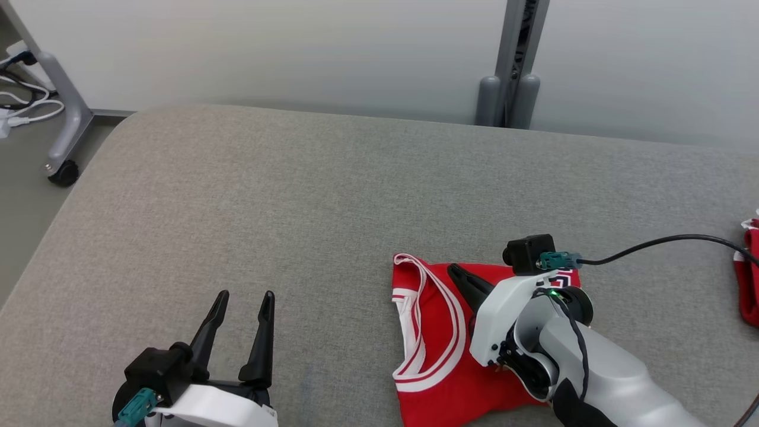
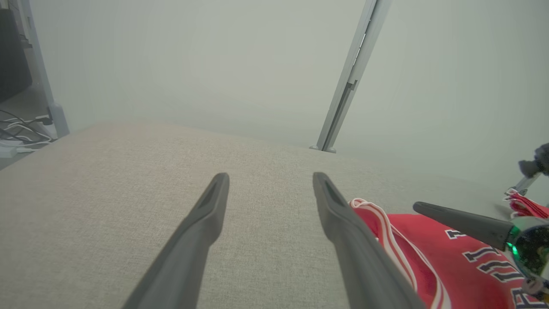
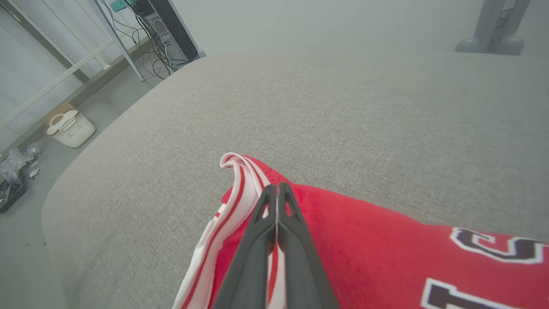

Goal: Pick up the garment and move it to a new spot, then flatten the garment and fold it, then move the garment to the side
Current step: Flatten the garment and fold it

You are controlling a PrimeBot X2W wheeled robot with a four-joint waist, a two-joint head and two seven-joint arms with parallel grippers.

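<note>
The garment [image 1: 433,356] is a red sleeveless jersey with white-and-red trim, lying folded on the grey table [image 1: 296,196] near its front edge. My right gripper [image 1: 455,271] is shut, its fingers pressed together low over the garment's upper left part. In the right wrist view its tips [image 3: 276,189] sit just behind the striped trim on the garment [image 3: 364,240], with nothing seen between them. To the left of the garment, my left gripper [image 1: 245,295] stands open over bare table. The left wrist view shows its gap [image 2: 270,178], the garment [image 2: 450,266] and the right gripper's tip [image 2: 418,207].
Another red cloth [image 1: 750,273] lies at the table's right edge. A grey post [image 1: 510,89] stands behind the table. A wheeled stand [image 1: 62,172] and cables are on the floor at the left. A white basket [image 3: 70,127] sits on the floor.
</note>
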